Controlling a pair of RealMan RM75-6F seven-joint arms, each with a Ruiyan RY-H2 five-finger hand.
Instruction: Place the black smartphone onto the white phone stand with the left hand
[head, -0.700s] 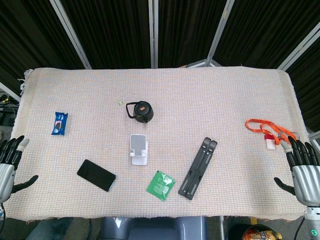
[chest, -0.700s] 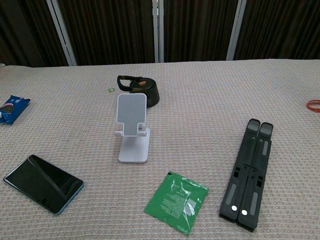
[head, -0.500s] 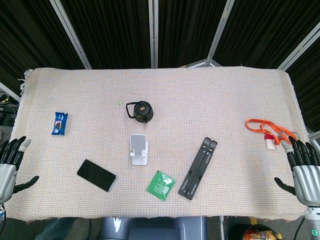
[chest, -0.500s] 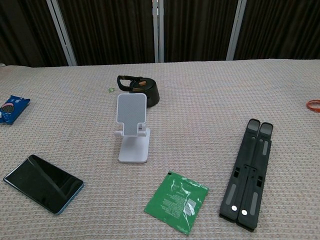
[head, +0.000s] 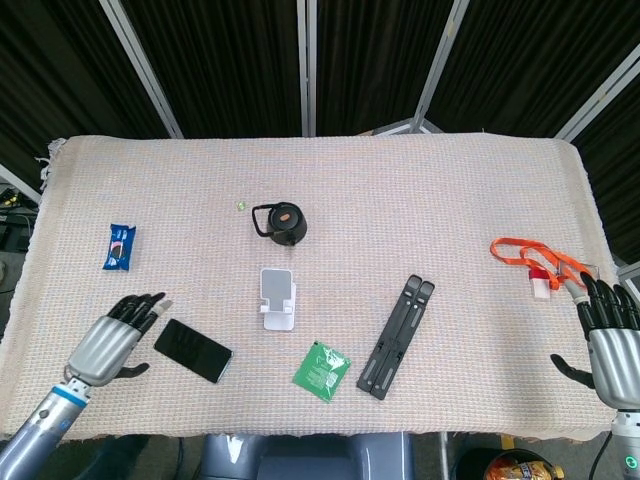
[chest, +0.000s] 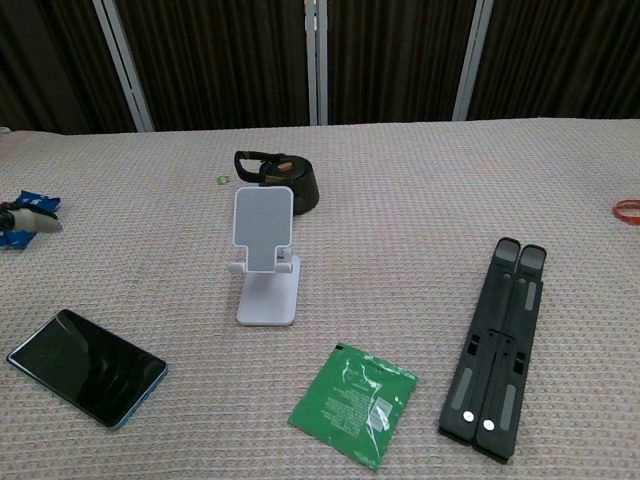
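The black smartphone (head: 193, 350) (chest: 86, 366) lies flat, screen up, near the table's front left. The white phone stand (head: 277, 297) (chest: 265, 255) stands upright with nothing on it, to the phone's right. My left hand (head: 112, 340) hovers just left of the phone, fingers apart and pointing toward it, holding nothing. Only a fingertip (chest: 32, 222) of it shows at the chest view's left edge. My right hand (head: 607, 340) stays at the table's right front edge, open, fingers spread upward.
A black round container with a strap (head: 282, 222) sits behind the stand. A green packet (head: 321, 369) and a folded black laptop stand (head: 397, 338) lie to the right. A blue snack wrapper (head: 119, 246) is at the left, an orange lanyard (head: 532, 258) at the right.
My left hand has moved in from the table's left edge to just beside the phone. The phone, the stand and the right hand have not moved.
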